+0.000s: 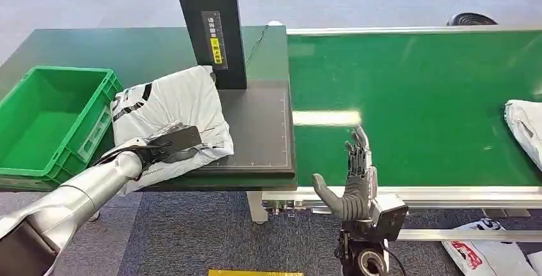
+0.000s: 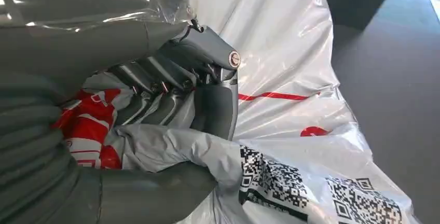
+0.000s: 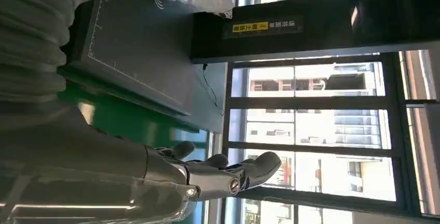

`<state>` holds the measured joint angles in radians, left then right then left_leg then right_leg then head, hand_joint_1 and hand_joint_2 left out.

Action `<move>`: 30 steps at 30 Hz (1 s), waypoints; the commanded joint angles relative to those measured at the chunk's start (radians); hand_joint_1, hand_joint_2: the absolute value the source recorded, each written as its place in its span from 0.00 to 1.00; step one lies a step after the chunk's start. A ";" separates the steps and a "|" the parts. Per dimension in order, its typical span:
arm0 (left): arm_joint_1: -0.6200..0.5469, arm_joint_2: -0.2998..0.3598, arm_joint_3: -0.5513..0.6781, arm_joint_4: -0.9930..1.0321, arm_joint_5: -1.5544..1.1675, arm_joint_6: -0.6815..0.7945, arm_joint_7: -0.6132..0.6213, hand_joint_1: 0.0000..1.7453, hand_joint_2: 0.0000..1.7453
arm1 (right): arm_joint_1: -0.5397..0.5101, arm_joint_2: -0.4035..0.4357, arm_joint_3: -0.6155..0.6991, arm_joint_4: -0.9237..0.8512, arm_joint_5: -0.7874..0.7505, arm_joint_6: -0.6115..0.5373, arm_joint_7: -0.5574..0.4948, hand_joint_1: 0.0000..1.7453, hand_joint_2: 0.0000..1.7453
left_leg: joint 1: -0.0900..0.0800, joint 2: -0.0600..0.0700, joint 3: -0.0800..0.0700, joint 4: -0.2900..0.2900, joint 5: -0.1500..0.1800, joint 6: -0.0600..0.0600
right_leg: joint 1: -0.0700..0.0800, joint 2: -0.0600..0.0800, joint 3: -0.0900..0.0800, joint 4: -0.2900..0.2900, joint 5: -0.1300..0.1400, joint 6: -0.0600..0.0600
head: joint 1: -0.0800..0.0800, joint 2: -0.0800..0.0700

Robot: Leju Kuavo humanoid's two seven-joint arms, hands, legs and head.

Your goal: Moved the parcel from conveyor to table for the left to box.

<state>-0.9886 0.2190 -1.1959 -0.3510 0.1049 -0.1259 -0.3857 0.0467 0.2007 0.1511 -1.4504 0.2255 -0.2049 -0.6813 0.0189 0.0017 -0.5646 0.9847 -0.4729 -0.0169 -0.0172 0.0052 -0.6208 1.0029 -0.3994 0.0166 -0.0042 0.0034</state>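
Grey-white plastic film is bunching inside the left hand (image 1: pixel 167 143), whose fingers (image 2: pixel 155 86) are curling into the poly-mailer parcel (image 1: pixel 176 113) while the thumb is pressing up from beneath, so the hand is gripping a fold of the bag near its QR-code labels (image 2: pixel 316 193). The parcel is lying on the dark mat (image 1: pixel 259 129) of the bench (image 1: pixel 128 49), at about nine o'clock from the head view's centre, overhanging the mat's edge and touching the rim of the green crate (image 1: pixel 57 119), which is sitting at the bench's nine o'clock end with nothing visible inside it. The black post (image 1: pixel 209 27) is standing just beyond the parcel, at its one o'clock.

The right hand (image 1: pixel 350 180) is hovering at the near edge of the green conveyor belt (image 1: pixel 415 97), fingers spread and upright, holding nothing.

Judging by this layout, the conveyor-to-bench transfer is looking finished: the parcel is off the belt and the right hand is free. What is remaining is the boxing, with the left hand needing to carry the bag toward nine o'clock into the crate. A second parcel (image 1: pixel 525 126) is waiting at the belt's three o'clock edge.
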 commanded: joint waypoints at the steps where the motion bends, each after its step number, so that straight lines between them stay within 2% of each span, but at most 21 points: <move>1: 0.102 0.007 0.266 0.007 0.007 0.146 0.008 1.00 1.00 | 0.028 -0.003 -0.013 -0.002 0.005 -0.017 -0.002 0.00 1.00 | 0.000 0.001 -0.007 0.001 0.003 0.001 | 0.000 0.000 -0.007 0.000 0.003 -0.001 | 0.000 0.000; 5: 0.090 0.008 0.270 0.003 0.000 0.137 0.014 1.00 1.00 | 0.028 -0.002 -0.013 -0.002 0.005 -0.018 -0.002 0.00 1.00 | 0.000 0.001 -0.013 0.000 0.007 0.001 | 0.001 0.000 -0.013 -0.002 0.006 -0.003 | 0.000 0.000; 6: 0.092 0.006 0.271 0.003 0.001 0.137 0.014 1.00 1.00 | 0.027 -0.002 -0.013 -0.002 0.005 -0.018 -0.002 0.00 1.00 | 0.000 0.001 -0.009 0.000 0.006 0.000 | 0.001 0.000 -0.009 -0.001 0.004 -0.002 | 0.000 0.000; 7: 0.096 0.006 0.272 0.004 0.001 0.138 0.014 1.00 1.00 | 0.027 -0.002 -0.013 -0.002 0.005 -0.018 -0.002 0.00 1.00 | -0.001 0.001 -0.015 -0.002 0.009 0.000 | 0.000 0.000 -0.015 -0.003 0.007 -0.003 | 0.000 0.000; 8: 0.096 0.006 0.272 0.004 0.001 0.138 0.014 1.00 1.00 | 0.027 -0.002 -0.013 -0.002 0.005 -0.018 -0.002 0.00 1.00 | -0.001 0.001 -0.008 -0.001 0.006 0.000 | 0.000 0.001 -0.010 -0.002 0.004 -0.002 | 0.000 0.000; 9: 0.098 0.006 0.273 0.004 0.001 0.138 0.014 1.00 1.00 | 0.027 -0.002 -0.013 -0.002 0.005 -0.018 -0.002 0.00 1.00 | -0.001 0.002 -0.013 -0.003 0.009 0.001 | 0.000 0.000 -0.014 -0.004 0.006 -0.003 | 0.000 0.000; 11: 0.098 0.006 0.273 0.004 0.001 0.138 0.014 1.00 1.00 | 0.027 -0.002 -0.013 -0.002 0.005 -0.018 -0.002 0.00 1.00 | -0.001 0.001 -0.008 0.000 0.006 0.000 | 0.000 0.000 -0.010 -0.001 0.002 -0.001 | 0.000 0.000; 13: 0.098 0.006 0.273 0.004 0.001 0.138 0.014 1.00 1.00 | 0.027 -0.002 -0.013 -0.002 0.005 -0.018 -0.002 0.00 1.00 | -0.001 0.001 -0.010 -0.001 0.007 0.000 | 0.000 0.001 -0.012 -0.001 0.003 -0.002 | 0.000 0.000; 17: 0.049 0.018 0.402 -0.040 -0.024 0.177 -0.029 1.00 1.00 | 0.021 0.005 -0.013 0.003 0.005 -0.019 -0.005 0.00 1.00 | 0.000 0.001 -0.010 0.001 0.005 0.000 | 0.000 0.000 -0.012 0.000 0.002 -0.001 | 0.000 0.000; 20: -0.030 0.039 0.501 -0.100 -0.048 0.178 -0.018 1.00 1.00 | 0.021 0.009 -0.014 0.003 0.006 -0.024 -0.005 0.00 1.00 | 0.001 -0.001 -0.016 0.004 0.005 -0.001 | 0.002 -0.001 -0.017 0.002 0.002 -0.002 | 0.000 0.000; 22: -0.052 0.059 0.551 -0.143 -0.063 0.182 -0.017 1.00 1.00 | 0.022 0.010 -0.015 0.005 0.005 -0.024 -0.005 0.00 1.00 | 0.001 -0.002 -0.022 0.005 0.007 0.000 | 0.002 -0.003 -0.023 0.003 0.003 -0.003 | 0.000 0.000; 25: -0.062 0.087 0.622 -0.205 -0.090 0.189 0.009 1.00 1.00 | 0.024 0.012 -0.016 0.001 0.005 -0.023 -0.006 0.00 1.00 | 0.001 0.000 -0.022 0.003 0.008 -0.001 | 0.002 -0.001 -0.024 0.002 0.004 -0.002 | 0.000 0.000; 30: -0.101 0.061 0.723 -0.246 -0.205 0.174 0.065 1.00 1.00 | 0.037 0.014 -0.017 -0.023 0.014 -0.027 0.000 0.00 1.00 | 0.001 0.000 -0.024 0.003 0.008 -0.001 | 0.002 -0.001 -0.026 0.002 0.003 -0.003 | 0.000 0.000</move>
<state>-1.0049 0.2781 -0.6587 -0.5173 -0.0005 0.0641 -0.3765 0.0767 0.2098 0.1503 -1.4607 0.2323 -0.2270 -0.6874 0.0188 0.0031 -0.5855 0.9859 -0.4652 -0.0186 -0.0168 0.0059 -0.6453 1.0039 -0.3958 0.0157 -0.0042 0.0034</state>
